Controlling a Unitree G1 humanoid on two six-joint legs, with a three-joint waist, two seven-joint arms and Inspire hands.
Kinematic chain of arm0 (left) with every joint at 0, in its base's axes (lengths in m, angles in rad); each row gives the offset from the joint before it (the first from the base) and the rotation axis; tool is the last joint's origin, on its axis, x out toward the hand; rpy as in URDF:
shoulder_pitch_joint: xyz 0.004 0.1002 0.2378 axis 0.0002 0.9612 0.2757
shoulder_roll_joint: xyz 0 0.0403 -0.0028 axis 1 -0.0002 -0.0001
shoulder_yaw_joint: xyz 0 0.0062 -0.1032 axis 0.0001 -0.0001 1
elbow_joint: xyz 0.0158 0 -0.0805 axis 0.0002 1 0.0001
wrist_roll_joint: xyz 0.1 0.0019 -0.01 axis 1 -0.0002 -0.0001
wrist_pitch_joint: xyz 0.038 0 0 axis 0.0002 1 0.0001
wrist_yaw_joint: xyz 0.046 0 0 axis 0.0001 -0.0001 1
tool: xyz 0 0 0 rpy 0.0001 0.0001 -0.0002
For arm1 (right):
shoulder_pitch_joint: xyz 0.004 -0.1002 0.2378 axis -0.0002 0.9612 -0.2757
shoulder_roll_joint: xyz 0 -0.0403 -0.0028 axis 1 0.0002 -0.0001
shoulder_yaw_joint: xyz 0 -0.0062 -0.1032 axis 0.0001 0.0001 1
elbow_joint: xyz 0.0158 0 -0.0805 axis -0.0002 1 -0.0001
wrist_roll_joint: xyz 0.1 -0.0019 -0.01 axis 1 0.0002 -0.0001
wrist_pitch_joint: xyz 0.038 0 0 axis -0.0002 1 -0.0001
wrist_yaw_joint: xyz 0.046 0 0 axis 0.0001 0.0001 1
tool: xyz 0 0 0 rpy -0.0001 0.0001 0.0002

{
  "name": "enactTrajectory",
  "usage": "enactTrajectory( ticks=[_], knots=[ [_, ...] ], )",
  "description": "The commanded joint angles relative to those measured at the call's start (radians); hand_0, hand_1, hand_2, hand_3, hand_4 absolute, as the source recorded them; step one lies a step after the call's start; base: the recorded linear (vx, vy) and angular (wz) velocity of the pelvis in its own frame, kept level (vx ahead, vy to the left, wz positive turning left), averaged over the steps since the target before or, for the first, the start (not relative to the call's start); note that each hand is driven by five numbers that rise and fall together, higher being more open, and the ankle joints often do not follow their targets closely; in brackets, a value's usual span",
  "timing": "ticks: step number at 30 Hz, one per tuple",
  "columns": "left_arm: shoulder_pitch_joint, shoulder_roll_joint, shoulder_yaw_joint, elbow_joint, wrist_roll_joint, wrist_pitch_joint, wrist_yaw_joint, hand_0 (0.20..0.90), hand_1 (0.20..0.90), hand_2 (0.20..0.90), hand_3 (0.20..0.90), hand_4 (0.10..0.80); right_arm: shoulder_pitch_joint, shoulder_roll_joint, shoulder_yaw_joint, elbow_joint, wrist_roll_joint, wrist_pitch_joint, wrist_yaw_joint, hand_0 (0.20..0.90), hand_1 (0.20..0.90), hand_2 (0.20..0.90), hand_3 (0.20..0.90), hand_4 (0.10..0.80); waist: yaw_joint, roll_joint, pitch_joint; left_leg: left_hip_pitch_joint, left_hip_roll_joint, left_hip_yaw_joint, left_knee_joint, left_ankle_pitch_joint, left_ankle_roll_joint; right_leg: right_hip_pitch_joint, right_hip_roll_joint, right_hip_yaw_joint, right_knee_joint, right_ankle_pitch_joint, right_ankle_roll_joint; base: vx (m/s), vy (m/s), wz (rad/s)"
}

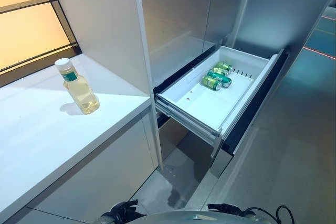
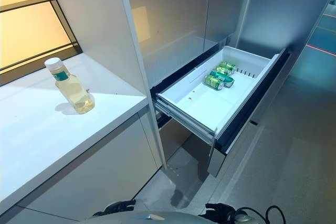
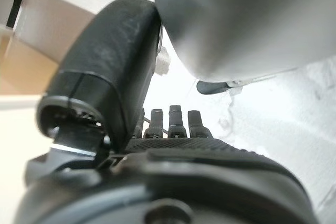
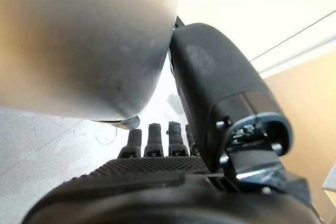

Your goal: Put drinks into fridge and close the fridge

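Head camera first: a clear plastic bottle [image 1: 77, 86] of pale yellow drink with a white cap and green label stands upright on the white countertop [image 1: 47, 129], out at about 9 o'clock. At roughly 2 o'clock the white pull-out fridge drawer [image 1: 210, 106] is wide open, and a few green drink cans [image 1: 217, 75] lie on their sides bunched together near its far end. The tall silver-grey fridge door [image 2: 173, 19] panels sit above it, grey floor [image 1: 294, 145] at 3 o'clock. The other eye shows the same layout, nothing extra.

Left wrist view: the left hand [image 3: 173, 124] has its dark fingers straight and relaxed, grasping nothing, thumb sticking out beside them.

Right wrist view: the right hand [image 4: 157, 142] looks the same, released and empty, though the fingers only partly show so that's a best read.
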Motion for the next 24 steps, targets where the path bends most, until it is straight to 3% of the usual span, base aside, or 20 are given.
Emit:
enactTrajectory(
  ticks=[1,7,11,15,17,21,22,23,24],
  knots=[
    [-0.028,-0.038,0.008,0.064,-0.022,-0.032,0.013,0.9,0.9,0.9,0.9,0.8,-0.01,0.045,0.023,0.071,-0.021,0.007,0.028,0.9,0.9,0.9,0.9,0.8,0.009,-0.025,-0.008,-0.012,-0.055,0.074,0.006,-0.035,0.056,-0.017,-0.035,0.008,0.028,0.029,0.072,0.0,0.0,0.0],
    [-0.033,-0.036,0.016,0.065,0.023,-0.056,0.092,0.9,0.9,0.9,0.9,0.8,-0.009,0.045,0.025,0.071,-0.019,0.009,0.027,0.9,0.9,0.9,0.9,0.8,0.009,-0.024,-0.008,-0.011,-0.055,0.075,0.006,-0.034,0.054,-0.014,-0.035,0.006,0.028,0.028,0.071,0.0,0.0,0.0],
    [-0.044,-0.022,-0.014,0.06,0.149,-0.098,0.235,0.9,0.9,0.9,0.9,0.8,-0.011,0.045,0.038,0.074,-0.013,0.009,0.026,0.9,0.9,0.9,0.9,0.8,0.006,-0.023,-0.011,-0.01,-0.054,0.077,0.006,-0.032,0.052,-0.014,-0.034,0.011,0.028,0.028,0.071,0.0,0.0,0.0],
    [-0.078,-0.005,-0.054,0.007,0.155,-0.177,0.219,0.9,0.9,0.9,0.9,0.8,-0.019,0.035,0.055,0.06,-0.008,0.023,0.031,0.9,0.9,0.9,0.9,0.8,0.002,-0.018,-0.009,-0.012,-0.052,0.079,0.006,-0.031,0.049,-0.019,-0.032,0.016,0.032,0.026,0.074,0.0,0.0,0.0],
    [-0.107,0.01,-0.086,-0.12,0.026,-0.191,0.028,0.9,0.9,0.9,0.9,0.8,-0.026,0.015,0.064,0.032,-0.003,0.049,0.042,0.9,0.9,0.9,0.9,0.8,0.003,-0.013,-0.005,-0.015,-0.05,0.08,0.006,-0.03,0.046,-0.022,-0.031,0.017,0.032,0.028,0.076,-0.044,0.016,0.0],
    [-0.101,0.028,-0.115,-0.369,-0.294,0.048,-0.45,0.9,0.9,0.9,0.9,0.8,-0.031,-0.026,0.046,-0.016,-0.025,0.088,0.073,0.9,0.9,0.9,0.9,0.8,0.005,-0.002,0.0,-0.019,-0.048,0.082,0.006,-0.029,0.048,-0.029,-0.032,0.019,0.035,0.033,0.079,-0.021,0.009,0.0],
    [-0.098,0.032,-0.12,-0.397,-0.312,0.071,-0.466,0.9,0.9,0.9,0.9,0.8,-0.032,-0.029,0.044,-0.02,-0.027,0.092,0.076,0.9,0.9,0.9,0.9,0.8,0.005,-0.001,0.001,-0.018,-0.047,0.082,0.006,-0.029,0.048,-0.028,-0.032,0.019,0.035,0.033,0.079,0.0,0.0,0.0],
    [-0.094,0.058,-0.136,-0.518,-0.421,0.176,-0.605,0.9,0.9,0.9,0.9,0.8,-0.032,-0.045,0.036,-0.044,-0.037,0.109,0.092,0.9,0.9,0.9,0.9,0.8,0.002,0.002,0.002,-0.017,-0.046,0.083,0.006,-0.031,0.048,-0.029,-0.032,0.023,0.037,0.035,0.079,0.0,0.0,0.0],
    [-0.095,0.066,-0.133,-0.565,-0.457,0.223,-0.636,0.9,0.9,0.9,0.9,0.8,-0.033,-0.051,0.035,-0.05,-0.038,0.114,0.097,0.9,0.9,0.9,0.9,0.8,0.001,0.003,0.002,-0.016,-0.046,0.083,0.006,-0.031,0.048,-0.029,-0.032,0.024,0.037,0.035,0.079,-0.004,0.013,-0.05]
  ],
)
